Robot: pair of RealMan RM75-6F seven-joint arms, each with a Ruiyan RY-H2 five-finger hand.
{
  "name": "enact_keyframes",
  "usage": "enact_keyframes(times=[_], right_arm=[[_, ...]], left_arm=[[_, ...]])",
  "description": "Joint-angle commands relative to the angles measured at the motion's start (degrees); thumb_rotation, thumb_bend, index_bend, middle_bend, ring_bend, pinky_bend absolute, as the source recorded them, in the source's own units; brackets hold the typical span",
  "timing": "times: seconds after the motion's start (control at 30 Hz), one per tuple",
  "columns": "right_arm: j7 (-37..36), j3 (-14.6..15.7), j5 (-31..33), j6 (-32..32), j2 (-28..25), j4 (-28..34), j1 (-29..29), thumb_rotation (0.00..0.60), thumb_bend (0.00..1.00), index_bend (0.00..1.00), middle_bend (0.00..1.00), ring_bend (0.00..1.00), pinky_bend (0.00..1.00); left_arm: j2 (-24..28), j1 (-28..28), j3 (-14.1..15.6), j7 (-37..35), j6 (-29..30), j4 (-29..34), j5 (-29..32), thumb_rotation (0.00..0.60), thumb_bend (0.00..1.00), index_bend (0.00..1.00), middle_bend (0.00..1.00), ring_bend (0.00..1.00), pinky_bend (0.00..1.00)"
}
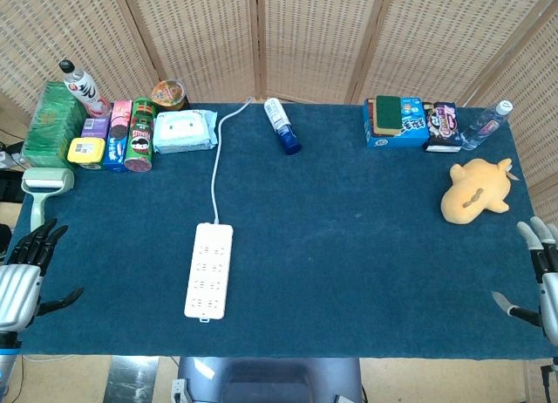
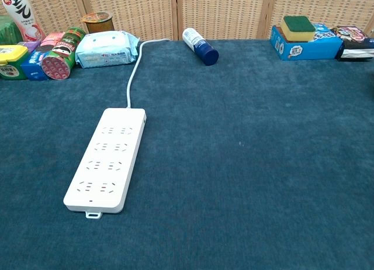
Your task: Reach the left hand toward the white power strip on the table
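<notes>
The white power strip [image 1: 209, 270] lies flat on the blue table [image 1: 349, 246], left of centre, its white cord [image 1: 216, 159] running to the far edge. In the chest view the power strip [image 2: 107, 159] fills the lower left and neither hand shows. My left hand [image 1: 24, 272] hovers at the table's front left corner, well left of the strip, fingers apart and holding nothing. My right hand [image 1: 540, 281] sits at the right edge, also spread and empty.
Along the far left stand a Pringles can [image 1: 139, 141], snack boxes, a bottle and a wipes pack [image 1: 185, 130]. A blue spray can [image 1: 282, 126] lies at the back centre. Boxes [image 1: 397, 122], a water bottle and a yellow plush [image 1: 475, 191] occupy the far right. A lint roller [image 1: 44, 189] lies left.
</notes>
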State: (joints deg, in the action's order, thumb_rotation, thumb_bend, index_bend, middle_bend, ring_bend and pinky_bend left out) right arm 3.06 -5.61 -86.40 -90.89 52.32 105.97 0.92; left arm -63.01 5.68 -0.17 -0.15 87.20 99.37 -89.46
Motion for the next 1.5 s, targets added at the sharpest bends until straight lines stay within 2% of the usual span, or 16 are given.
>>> enact_keyframes(times=[0.03,0.27,0.3,0.33,0.37,0.4,0.43,0.5,0.53,0.7,0.8,0.87,0.93,1.0,1.23,1.5], right_arm=[[2.4,0.1,0.3,0.4,0.7,0.0,0.2,0.6,0.0,0.03,0.01,0.0,0.0],[1.3,-0.1,0.7,1.2,0.9,0.3,0.7,0.6,0.0,0.03,0.01,0.0,0.0],[1.0,-0.2,0.8,1.3,0.9,0.2,0.7,0.6,0.0,0.03,0.01,0.0,0.0],[0.9,-0.3,1.0,1.5,0.9,0.1,0.8,0.6,0.0,0.02,0.01,0.0,0.0],[0.7,-0.3,1.1,1.7,0.9,0.1,0.9,0.6,0.0,0.02,0.01,0.0,0.0],[0.5,-0.3,1.2,1.9,0.9,0.1,1.0,0.6,0.0,0.01,0.01,0.0,0.0],[0.4,-0.3,1.3,2.0,1.0,0.1,1.0,0.6,0.0,0.0,0.01,0.0,0.0],[0.1,-0.3,1.3,2.0,1.0,0.0,1.0,0.6,0.0,0.0,0.01,0.0,0.0],[0.1,-0.3,1.2,1.9,0.9,0.1,1.0,0.6,0.0,0.0,0.01,0.0,0.0],[0.1,-0.1,1.0,2.2,1.0,0.2,1.1,0.6,0.0,0.0,0.01,0.0,0.0],[0.1,0.0,1.0,2.7,1.1,0.2,1.3,0.6,0.0,0.0,0.01,0.0,0.0],[0.1,0.1,0.9,3.0,1.1,0.2,1.4,0.6,0.0,0.0,0.01,0.0,0.0],[-0.1,0.1,1.0,3.1,1.0,0.2,1.4,0.6,0.0,0.0,0.01,0.0,0.0],[-0.3,0.1,1.0,3.2,1.0,0.1,1.5,0.6,0.0,0.0,0.01,0.0,0.0],[-1.2,0.1,1.3,3.4,0.6,0.0,1.5,0.6,0.0,0.0,0.01,0.0,0.0],[-2.3,0.1,1.4,3.6,0.2,-0.1,1.5,0.6,0.0,0.0,0.01,0.0,0.0]], left_arm=[[0.1,0.0,0.1,-0.5,-0.1,0.0,-0.3,0.6,0.2,0.0,0.0,0.0,0.08],[0.7,0.2,0.8,-3.6,-0.1,0.1,-2.9,0.6,0.2,0.0,0.0,0.0,0.07],[0.7,0.6,0.7,-4.5,0.0,0.0,-3.7,0.6,0.21,0.0,0.05,0.01,0.07],[0.5,1.0,0.2,-5.0,0.0,0.1,-4.0,0.6,0.24,0.0,0.19,0.08,0.08],[-0.1,1.3,-0.6,-5.3,0.4,0.4,-3.6,0.6,0.28,0.0,0.34,0.2,0.12],[-1.3,1.7,-1.9,-5.6,0.8,0.7,-2.6,0.6,0.36,0.0,0.58,0.44,0.26],[-2.2,2.1,-2.9,-5.8,1.0,0.9,-2.1,0.6,0.44,0.0,0.8,0.72,0.5],[-3.7,3.7,-4.3,-4.6,-1.1,2.0,-0.1,0.6,0.54,0.0,0.97,0.96,0.88],[-4.2,4.4,-4.7,-3.3,-2.2,2.5,0.6,0.6,0.57,0.0,1.0,1.0,0.98],[-8.1,8.5,-6.5,4.2,-9.1,4.4,6.0,0.6,0.66,0.0,1.0,1.0,1.0],[-9.5,10.5,-7.3,7.9,-12.4,5.1,9.4,0.6,0.67,0.0,1.0,1.0,1.0],[-11.1,12.4,-7.7,10.9,-15.8,5.8,12.6,0.6,0.68,0.04,1.0,1.0,1.0],[-12.6,14.1,-8.4,13.8,-18.0,6.0,15.7,0.6,0.68,0.13,1.0,1.0,1.0],[-14.2,15.6,-9.2,16.2,-19.4,6.2,18.4,0.6,0.68,0.16,1.0,1.0,1.0],[-19.5,20.0,-10.4,23.9,-22.1,5.6,26.1,0.6,0.68,0.22,1.0,1.0,1.0],[-24.2,23.3,-11.0,30.7,-21.9,4.2,34.3,0.6,0.68,0.23,1.0,1.0,1.0]])
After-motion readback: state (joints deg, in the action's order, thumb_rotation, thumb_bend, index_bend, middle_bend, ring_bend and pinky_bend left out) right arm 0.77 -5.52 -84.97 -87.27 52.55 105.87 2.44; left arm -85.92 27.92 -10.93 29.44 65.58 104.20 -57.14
